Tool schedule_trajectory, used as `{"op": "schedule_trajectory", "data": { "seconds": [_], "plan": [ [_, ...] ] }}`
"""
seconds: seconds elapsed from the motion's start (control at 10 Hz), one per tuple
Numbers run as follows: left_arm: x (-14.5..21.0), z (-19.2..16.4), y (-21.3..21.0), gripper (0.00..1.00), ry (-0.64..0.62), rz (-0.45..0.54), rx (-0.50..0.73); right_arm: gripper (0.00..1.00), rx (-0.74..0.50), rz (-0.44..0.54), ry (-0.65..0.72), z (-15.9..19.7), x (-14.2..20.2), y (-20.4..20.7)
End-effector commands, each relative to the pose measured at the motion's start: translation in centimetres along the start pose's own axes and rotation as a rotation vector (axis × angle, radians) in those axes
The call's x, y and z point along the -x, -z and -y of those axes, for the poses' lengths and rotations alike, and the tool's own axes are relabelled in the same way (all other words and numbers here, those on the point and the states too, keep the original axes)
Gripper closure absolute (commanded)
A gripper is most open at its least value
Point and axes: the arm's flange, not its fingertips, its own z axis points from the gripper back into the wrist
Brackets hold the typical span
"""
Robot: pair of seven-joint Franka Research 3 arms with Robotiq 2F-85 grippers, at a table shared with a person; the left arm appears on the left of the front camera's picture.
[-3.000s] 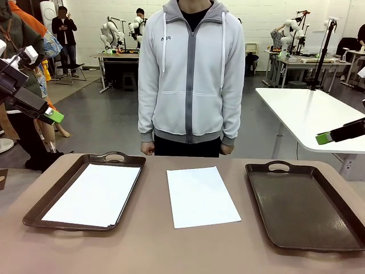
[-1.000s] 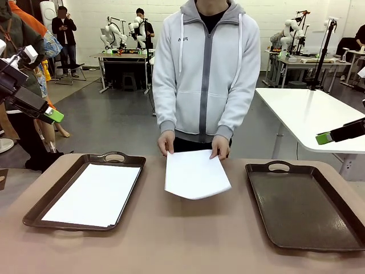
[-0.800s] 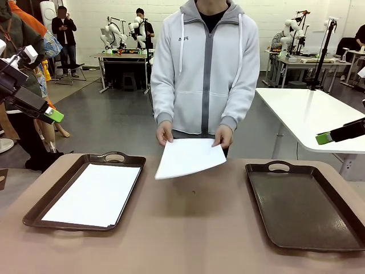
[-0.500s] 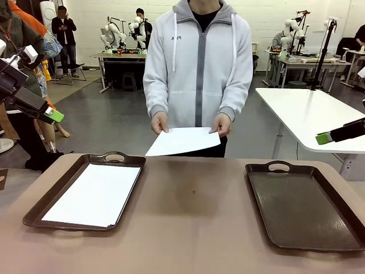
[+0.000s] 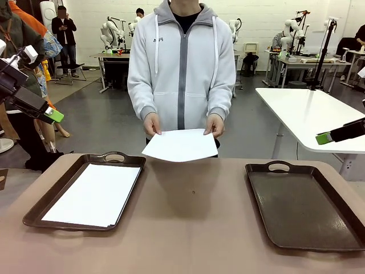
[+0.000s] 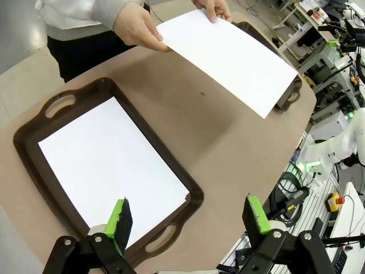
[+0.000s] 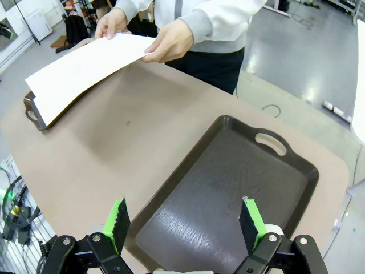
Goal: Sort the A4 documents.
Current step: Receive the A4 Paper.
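1. The person's hands (image 5: 151,124) held one A4 sheet (image 5: 180,145) above the desk (image 5: 194,228) at 12 o'clock; another sheet (image 5: 94,194) lay in the tray (image 5: 34,212) at 9 o'clock.
2. Paper likely handles light, floppy and slippery: pinch a free edge.
3. The left gripper (image 6: 187,214) and right gripper (image 7: 183,220) had fingers fully apart, holding nothing, touching nothing.

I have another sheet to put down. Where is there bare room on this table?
The tabletop strip between the two trays is bare. The right tray holds nothing. The left tray is taken: a white sheet covers its floor. Above the strip's far edge, the person's hands hold a sheet in the air.
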Motion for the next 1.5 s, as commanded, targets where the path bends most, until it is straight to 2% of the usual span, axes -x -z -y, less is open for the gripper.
{"op": "schedule_trajectory", "data": {
  "seconds": [0.0,1.4],
  "plan": [
    [0.03,0.06,0.02,0.0,0.001,-0.002,0.005,0.0,-0.009,0.002,0.002,0.04,0.02,0.2],
    [0.03,0.06,0.02,0.0,0.001,-0.002,0.005,0.0,-0.009,0.002,0.002,0.04,0.02,0.2]
  ]
}}
